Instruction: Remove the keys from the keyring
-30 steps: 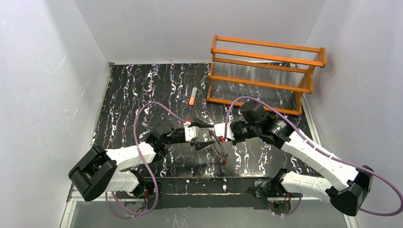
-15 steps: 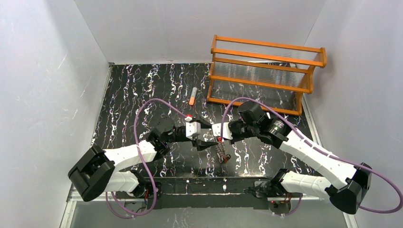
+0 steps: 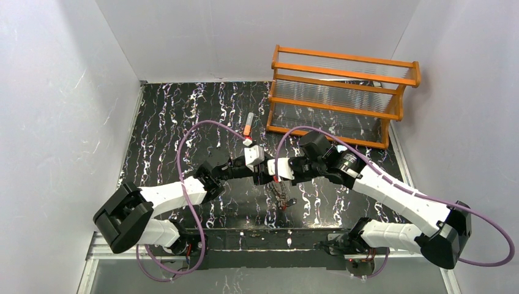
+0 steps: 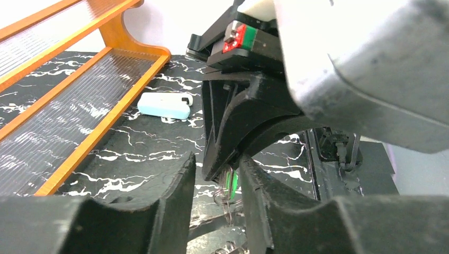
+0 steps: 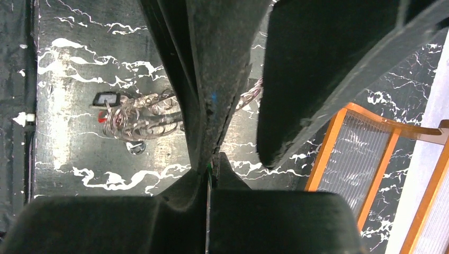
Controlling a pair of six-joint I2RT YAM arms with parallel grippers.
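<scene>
My right gripper (image 5: 209,165) is pinched fully closed, with a sliver of the green key (image 4: 230,182) caught between its tips. My left gripper (image 4: 216,161) stands about a third open, its fingers (image 4: 159,211) straddling that key and the right tips. I can't tell whether they touch it. The keyring (image 5: 135,119), a tangle of wire loops, trails below over the black marbled table (image 3: 183,116), carrying the dark-and-white key (image 5: 106,99) and the red key (image 5: 101,119). A pale blue clip (image 4: 164,106) lies beside the orange rack (image 3: 343,92).
</scene>
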